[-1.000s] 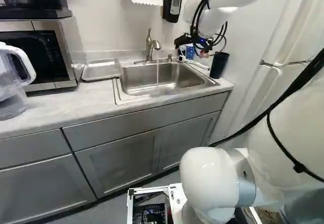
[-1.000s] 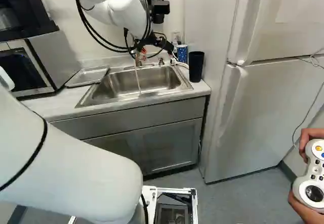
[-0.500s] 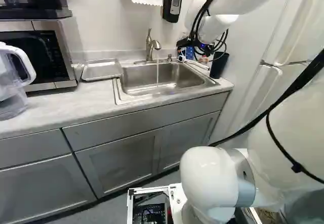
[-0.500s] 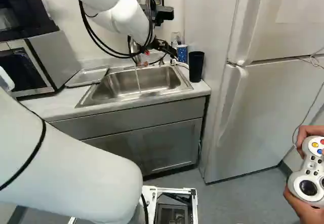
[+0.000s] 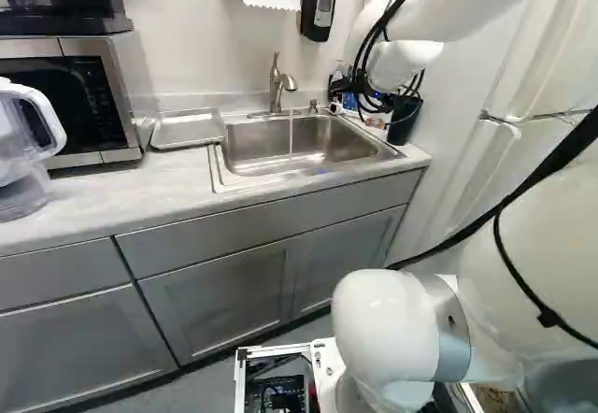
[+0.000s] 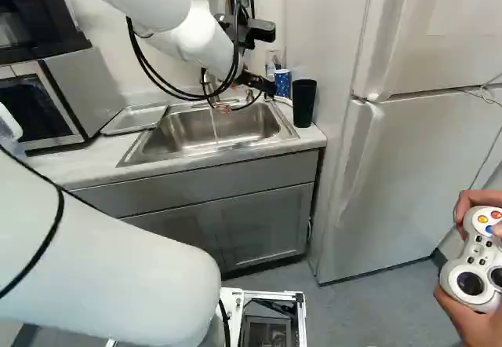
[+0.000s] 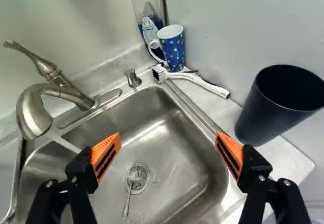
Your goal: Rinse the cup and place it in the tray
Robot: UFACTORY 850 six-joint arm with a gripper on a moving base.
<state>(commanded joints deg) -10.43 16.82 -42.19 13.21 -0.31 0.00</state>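
Beside the brush (image 7: 202,83), spotted cup (image 7: 174,53) upright; handle (image 7: 150,48) toward faucet (image 7: 31,107).

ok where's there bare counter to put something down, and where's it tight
The widest bare stretch of counter lies between the clear pitcher and the sink, in front of the tray. A smaller patch borders the dark cup in front. It's crowded at the sink's back corner by the wall: brush, dotted mug, bottle.

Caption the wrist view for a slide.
Open orange-padded black gripper over a steel sink, water running from a curved metal faucet.
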